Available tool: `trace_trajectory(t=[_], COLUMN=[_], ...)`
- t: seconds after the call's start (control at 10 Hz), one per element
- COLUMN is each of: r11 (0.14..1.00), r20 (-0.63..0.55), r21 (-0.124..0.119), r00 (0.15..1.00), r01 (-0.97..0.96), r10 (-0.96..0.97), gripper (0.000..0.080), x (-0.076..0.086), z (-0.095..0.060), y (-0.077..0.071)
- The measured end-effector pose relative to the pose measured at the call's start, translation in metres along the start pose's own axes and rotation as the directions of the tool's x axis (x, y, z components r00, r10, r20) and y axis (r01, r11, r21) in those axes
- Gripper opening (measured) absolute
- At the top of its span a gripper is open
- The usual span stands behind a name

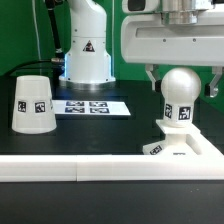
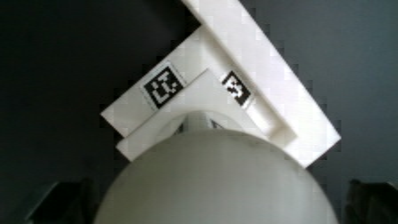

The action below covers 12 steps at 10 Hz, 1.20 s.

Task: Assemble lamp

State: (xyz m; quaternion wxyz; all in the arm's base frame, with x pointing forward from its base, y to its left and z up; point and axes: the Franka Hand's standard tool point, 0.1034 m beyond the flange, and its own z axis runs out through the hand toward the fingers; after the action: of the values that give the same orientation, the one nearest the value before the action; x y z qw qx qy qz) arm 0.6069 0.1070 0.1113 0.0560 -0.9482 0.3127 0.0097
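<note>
On bulb and shade, square tags

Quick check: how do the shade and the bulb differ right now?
The shade is a tapered cup, narrow end up; the bulb is a ball on a neck. The shade stands alone on the table at the exterior view's left; the bulb sits on the base at its right. The open fingers flank the bulb; the shade is away from them. Both are white, upright and tagged.

The pincer hangs pointing straight down from the wrist, jaws spread wide apart.
</note>
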Motion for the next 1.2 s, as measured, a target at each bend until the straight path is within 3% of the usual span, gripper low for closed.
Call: trace_trajectory(t=[0.3,0.6,0.9,1.2], r11=[0.975,0.852,0.632,0.499], r20=[-0.001,-0.018,-0.013,-0.012], r21=[0.000,0.001,-0.003,-0.007], r00=[0.975,0.852,0.631,0.499], r01=[0.222,0.524,0.775,0.866], r10=[-0.222,-0.524,-0.775,-0.866], gripper=[0.0698,0.0698,0.0698,0.0698], x=[0.0003,-0.0003,0.0031,0.0042], z=[0.0000,-0.0006,0.0013,0.0015], y=[0.0002,-0.0027,0.0016,0.0029])
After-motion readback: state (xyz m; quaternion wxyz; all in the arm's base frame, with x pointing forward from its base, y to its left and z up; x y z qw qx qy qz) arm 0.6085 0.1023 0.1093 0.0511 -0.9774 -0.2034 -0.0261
